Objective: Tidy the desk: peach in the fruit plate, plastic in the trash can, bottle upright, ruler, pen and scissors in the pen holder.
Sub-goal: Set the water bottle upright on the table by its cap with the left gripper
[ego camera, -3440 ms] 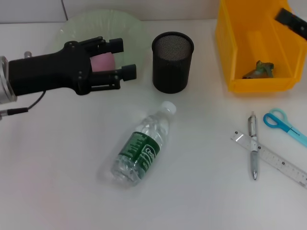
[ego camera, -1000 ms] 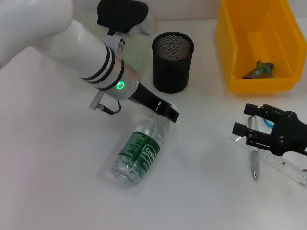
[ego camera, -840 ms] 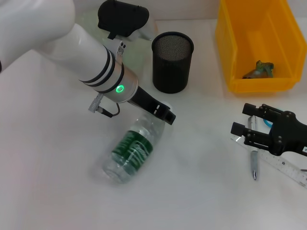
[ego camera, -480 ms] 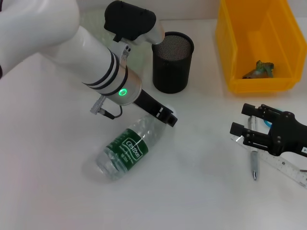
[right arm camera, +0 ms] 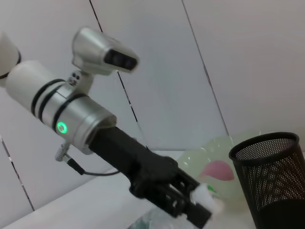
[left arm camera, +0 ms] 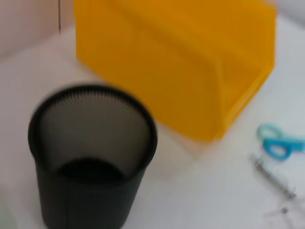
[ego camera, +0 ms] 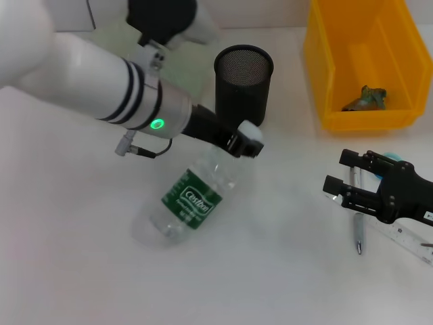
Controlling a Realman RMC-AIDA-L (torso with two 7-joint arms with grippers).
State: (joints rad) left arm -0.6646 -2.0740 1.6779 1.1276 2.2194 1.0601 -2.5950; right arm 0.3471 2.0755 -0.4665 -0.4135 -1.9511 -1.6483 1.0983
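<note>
Neck-first — bottle (ego camera: 196,196) tilted between left fingers (ego camera: 238,143).

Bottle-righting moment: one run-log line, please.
left claw: shut on bottle neck, tilting up | right claw: open above pen | peach: on plate

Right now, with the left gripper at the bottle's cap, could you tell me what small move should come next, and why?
Probably keep raising the cap end. The left gripper is shut on the neck of the water bottle, which is tilted with its base on the desk, not upright. The right gripper hovers open over the pen and ruler.
</note>
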